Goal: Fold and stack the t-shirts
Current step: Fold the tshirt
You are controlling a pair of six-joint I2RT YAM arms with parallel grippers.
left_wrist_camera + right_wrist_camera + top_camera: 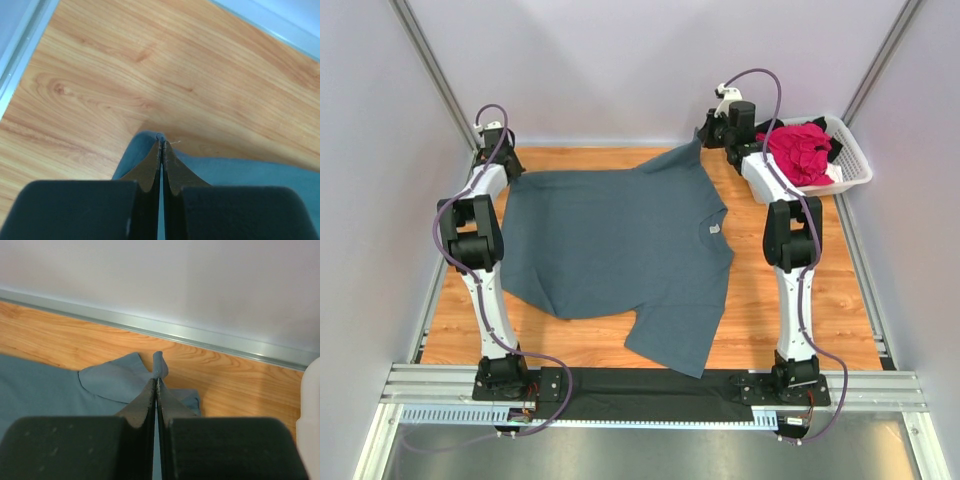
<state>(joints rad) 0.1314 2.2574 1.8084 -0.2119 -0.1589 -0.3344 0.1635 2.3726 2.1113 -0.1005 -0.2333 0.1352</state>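
A large slate blue-grey t-shirt [620,250] lies spread on the wooden table, its small neck label [714,229] at the right. My left gripper [507,158] is shut on the shirt's far left corner, pinching the cloth [145,150] between its fingertips [161,142]. My right gripper [708,135] is shut on the shirt's far right corner, where a tuft of cloth [160,362] sticks out past the fingertips [158,382]. A magenta-pink shirt [800,150] and a black one [825,128] lie in the basket.
The white slatted basket [855,165] stands at the back right, beside the right arm; its edge shows in the right wrist view [311,405]. A black cloth [640,392] lies along the near edge between the arm bases. Walls close the back and sides.
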